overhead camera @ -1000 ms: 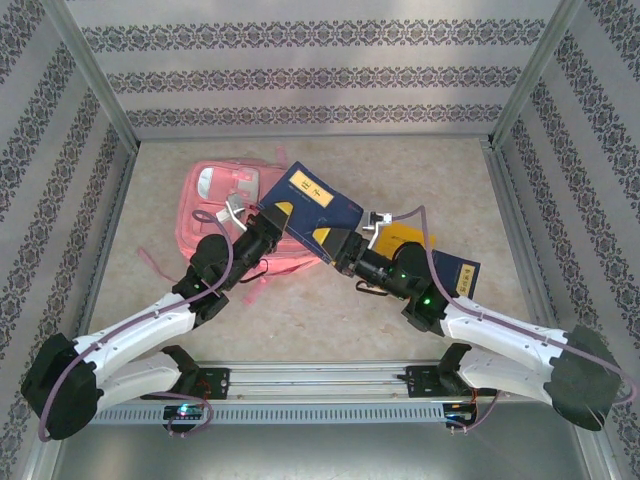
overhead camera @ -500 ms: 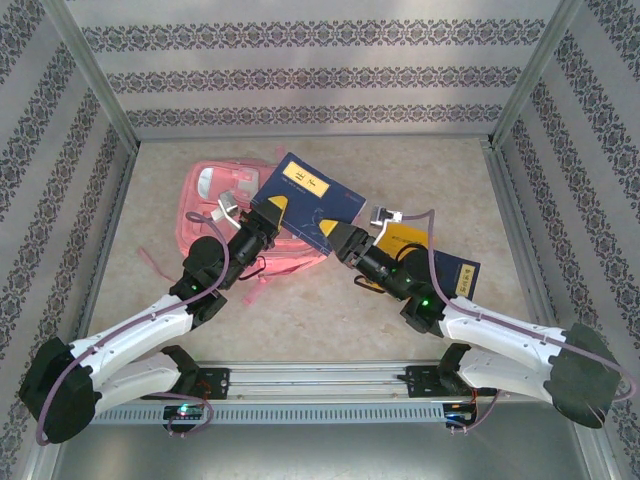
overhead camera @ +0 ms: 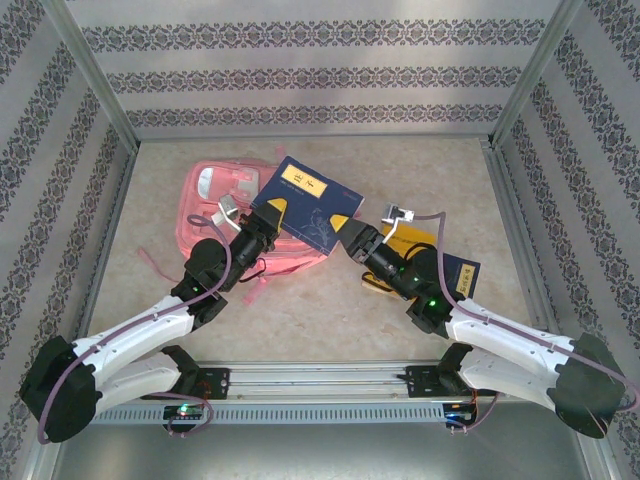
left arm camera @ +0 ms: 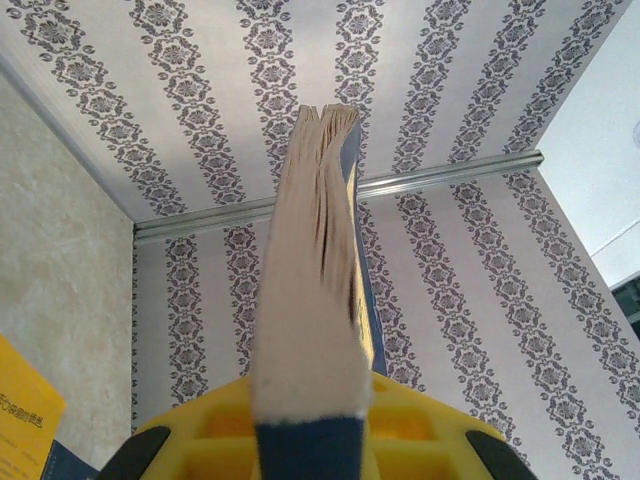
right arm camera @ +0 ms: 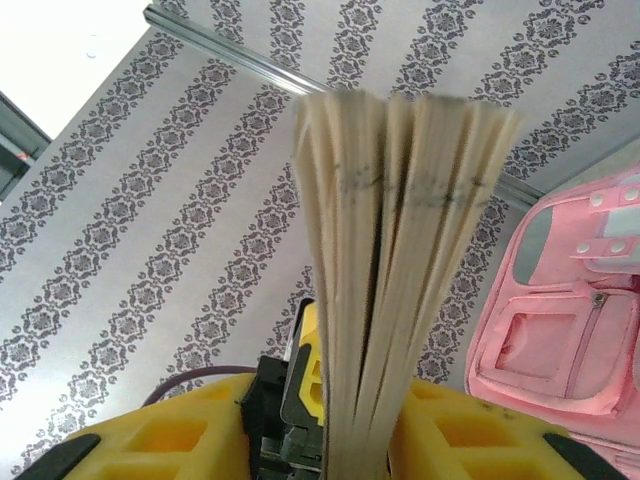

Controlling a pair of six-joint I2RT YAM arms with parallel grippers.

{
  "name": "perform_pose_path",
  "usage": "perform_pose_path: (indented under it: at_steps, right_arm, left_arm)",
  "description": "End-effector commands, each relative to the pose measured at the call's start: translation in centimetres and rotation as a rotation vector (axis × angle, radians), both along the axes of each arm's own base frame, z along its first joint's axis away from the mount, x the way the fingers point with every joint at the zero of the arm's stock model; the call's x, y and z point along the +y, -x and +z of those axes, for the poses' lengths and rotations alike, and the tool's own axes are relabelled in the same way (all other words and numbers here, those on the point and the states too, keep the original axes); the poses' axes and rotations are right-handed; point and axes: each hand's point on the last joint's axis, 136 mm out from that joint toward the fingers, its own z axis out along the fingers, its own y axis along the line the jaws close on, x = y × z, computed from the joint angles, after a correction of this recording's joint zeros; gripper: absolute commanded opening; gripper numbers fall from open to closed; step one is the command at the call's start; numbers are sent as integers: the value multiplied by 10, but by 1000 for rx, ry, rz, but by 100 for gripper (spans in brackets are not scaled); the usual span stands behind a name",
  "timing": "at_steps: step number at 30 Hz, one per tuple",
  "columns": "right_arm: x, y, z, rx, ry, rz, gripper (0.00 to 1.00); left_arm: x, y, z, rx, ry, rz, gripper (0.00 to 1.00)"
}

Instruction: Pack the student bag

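Student bag (overhead camera: 212, 192) waits beneath the blue book (overhead camera: 310, 205): right jaws are closing on its pages, left jaws pinch it, so insertion looks next.

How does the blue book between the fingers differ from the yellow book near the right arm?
The blue book is dark with a yellow label, raised over the student bag; the yellow book lies on the table, partly under the right arm.

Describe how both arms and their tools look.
Left arm and right arm: white shells, black joints, a purple cable looping along each. Left tool and right tool have yellow fingers. A green light glows on the right forearm.
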Motion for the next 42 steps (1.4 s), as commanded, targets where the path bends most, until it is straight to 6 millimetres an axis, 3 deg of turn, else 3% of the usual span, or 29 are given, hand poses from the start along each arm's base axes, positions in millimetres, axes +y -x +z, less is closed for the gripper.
perform_pose_path:
  at_steps: [1, 11, 13, 15, 20, 25, 30, 35, 42]
  right_arm:
    - [-20, -3, 47, -124, -102, -74, 35]
    - [-19, -15, 17, -52, 16, -124, 11]
    - [-19, -18, 8, -25, 53, -135, 11]
    - [-17, -21, 1, 1, 68, -136, 17]
    - [2, -24, -10, 49, 65, -63, 25]
    - [6, -26, -14, 68, 68, -52, 18]
    - [-6, -27, -23, 99, 104, -100, 2]
    - [-34, -24, -41, 138, 185, -184, 0]
    - [-87, -12, -76, 189, 341, -316, 0]
  left_arm:
    - [3, 0, -12, 9, -22, 6, 0]
    - [4, 1, -15, 14, -32, 11, 0]
    - [2, 1, -13, 9, -36, 3, 0]
    - [-1, 0, -13, 7, -39, -7, 0]
    - [-5, -1, -12, 0, -40, -22, 0]
    - [-4, 0, -14, -1, -47, -18, 0]
    - [-4, 1, -24, 15, -86, -19, 1]
    - [2, 1, -40, 50, -242, -15, 32]
    - [-5, -20, -84, 168, -644, -156, 45]
